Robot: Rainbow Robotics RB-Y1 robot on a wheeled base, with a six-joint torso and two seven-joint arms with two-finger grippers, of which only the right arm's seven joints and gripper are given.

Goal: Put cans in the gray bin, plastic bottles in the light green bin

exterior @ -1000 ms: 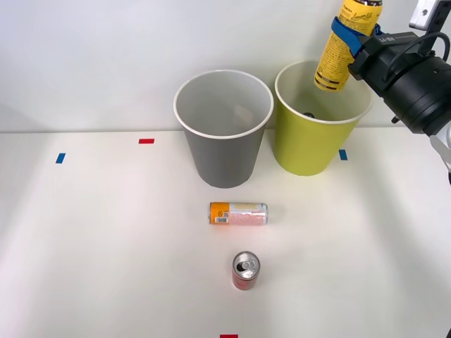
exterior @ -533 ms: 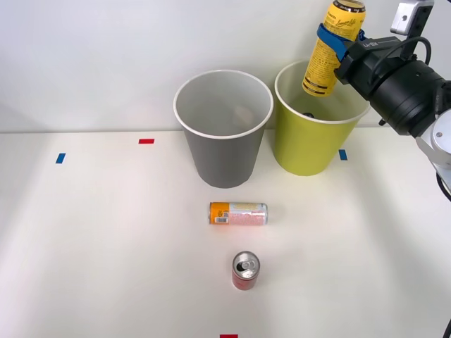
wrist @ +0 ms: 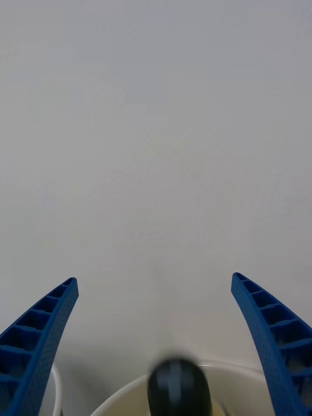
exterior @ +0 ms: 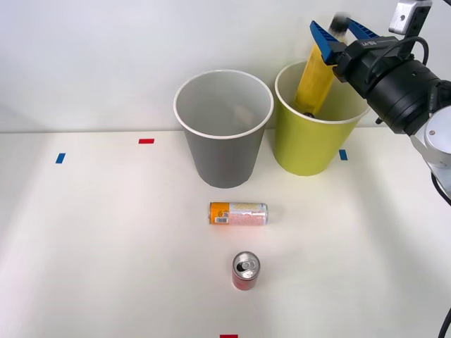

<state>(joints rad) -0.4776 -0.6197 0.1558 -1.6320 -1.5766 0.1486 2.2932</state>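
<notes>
Jaws of right gripper [exterior: 343, 34] wide apart — bottle [exterior: 314, 81] loose, entering light green bin [exterior: 310, 144]

Bottle [exterior: 314, 81]: blurred streak, label unreadable, lower end hidden inside the green bin [exterior: 310, 151].
Bottle cap [wrist: 177, 388]: blurred, cut off by the wrist view's edge.
Fingers [wrist: 36, 344]: bases cut off at the corners.
Green bin contents: mostly hidden by its wall.

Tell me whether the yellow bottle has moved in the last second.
Yes. The bottle has dropped from above the green bin's rim and now reaches down into it, released by the open pincer.
</notes>
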